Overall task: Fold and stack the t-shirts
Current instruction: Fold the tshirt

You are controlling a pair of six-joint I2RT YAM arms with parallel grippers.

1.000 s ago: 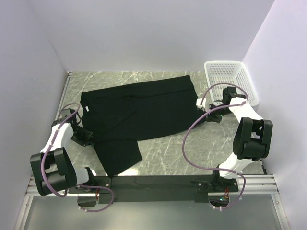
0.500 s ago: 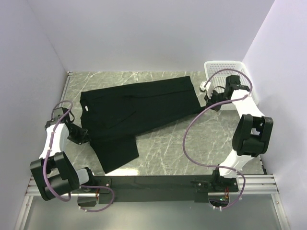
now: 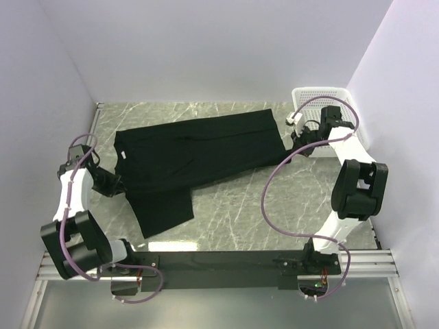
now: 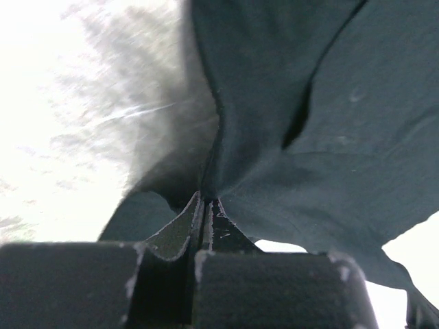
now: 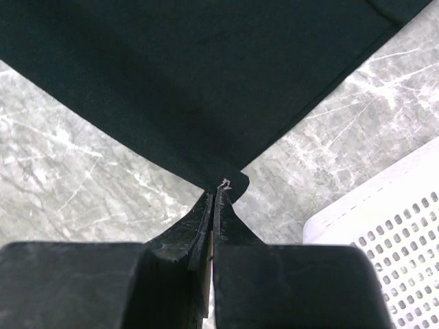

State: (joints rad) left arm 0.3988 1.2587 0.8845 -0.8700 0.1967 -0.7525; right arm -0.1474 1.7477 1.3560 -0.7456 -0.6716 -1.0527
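A black t-shirt (image 3: 199, 154) lies stretched across the marble table, a white neck label at its left end and one part hanging toward the near edge at lower left. My left gripper (image 3: 118, 184) is shut on the shirt's left edge; in the left wrist view the cloth (image 4: 322, 116) rises from the closed jaws (image 4: 206, 202). My right gripper (image 3: 287, 145) is shut on the shirt's right corner; in the right wrist view the corner (image 5: 206, 82) is pinched at the fingertips (image 5: 216, 195). No second shirt shows.
A white perforated basket (image 3: 328, 110) stands at the back right, just behind the right arm; its rim shows in the right wrist view (image 5: 384, 226). White walls close in the left, back and right sides. The marble table (image 3: 274, 205) has a rail along its near edge.
Both grippers have moved back and a little up, the left one also slightly to the left. The shirt's near side has been lifted and carried back, and its near flap has shrunk.
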